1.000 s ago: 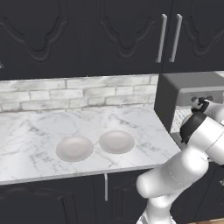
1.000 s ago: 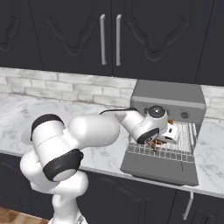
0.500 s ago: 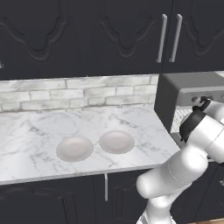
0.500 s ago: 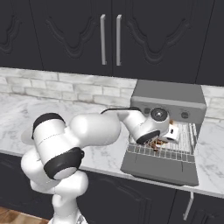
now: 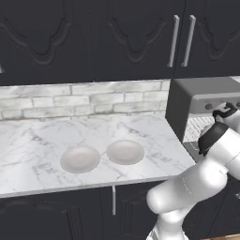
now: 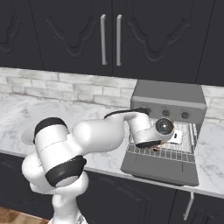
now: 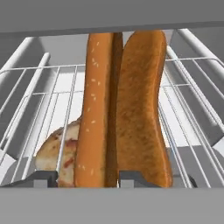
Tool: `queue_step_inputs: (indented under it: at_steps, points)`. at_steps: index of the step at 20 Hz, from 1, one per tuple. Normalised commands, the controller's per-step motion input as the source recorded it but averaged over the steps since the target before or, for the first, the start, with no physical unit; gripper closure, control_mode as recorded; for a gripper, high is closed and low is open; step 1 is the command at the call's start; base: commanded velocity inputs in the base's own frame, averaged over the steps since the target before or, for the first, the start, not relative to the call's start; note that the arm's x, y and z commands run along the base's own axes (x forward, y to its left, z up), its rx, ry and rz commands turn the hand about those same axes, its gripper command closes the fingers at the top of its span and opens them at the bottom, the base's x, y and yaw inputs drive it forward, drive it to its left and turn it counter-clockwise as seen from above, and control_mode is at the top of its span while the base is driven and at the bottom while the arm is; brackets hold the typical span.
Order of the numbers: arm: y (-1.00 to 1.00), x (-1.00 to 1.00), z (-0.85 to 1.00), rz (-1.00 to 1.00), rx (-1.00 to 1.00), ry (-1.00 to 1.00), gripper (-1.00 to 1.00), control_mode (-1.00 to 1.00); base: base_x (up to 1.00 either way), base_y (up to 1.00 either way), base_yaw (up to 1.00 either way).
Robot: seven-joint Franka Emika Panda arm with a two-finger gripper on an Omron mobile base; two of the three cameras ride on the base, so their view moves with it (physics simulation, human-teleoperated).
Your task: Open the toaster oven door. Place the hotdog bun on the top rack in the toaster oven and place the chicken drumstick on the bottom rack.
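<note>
The toaster oven [image 6: 168, 94] [image 5: 201, 93] stands on the counter. The toaster oven door [image 6: 159, 168] lies folded down flat. My gripper [image 6: 173, 139] [image 7: 87, 178] reaches into the oven mouth. In the hand view the hotdog bun [image 7: 122, 109] lies lengthwise on the top rack [image 7: 57, 87], just past my fingertips [image 7: 41, 178]. The jaws stand open, and the left tip is clear of the bun. Below the wires, at lower left, the chicken drumstick [image 7: 52, 151] shows through. It lies on the level beneath, where the bottom rack [image 6: 183, 152] is.
Two shallow white bowls [image 5: 79, 158] [image 5: 124, 151] sit on the marble counter [image 5: 37, 140] left of the oven. Dark wall cabinets with bar handles [image 6: 110, 39] hang overhead. The oven's side walls and roof close in around the hand.
The hand has sunk a little and edged to the right inside the oven mouth. The bowls, oven and door stand as before.
</note>
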Motion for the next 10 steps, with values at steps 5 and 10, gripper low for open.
queue_step_inputs:
  at_steps: [5,10]
  points:
    - [-0.35,0.0,0.48,0.07,0.04,-0.18,-1.0,-1.0,0.0,0.0,0.0]
    - [-0.4,0.0,0.6,0.07,0.04,-0.17,-1.0,-1.0,0.0,0.0,0.0]
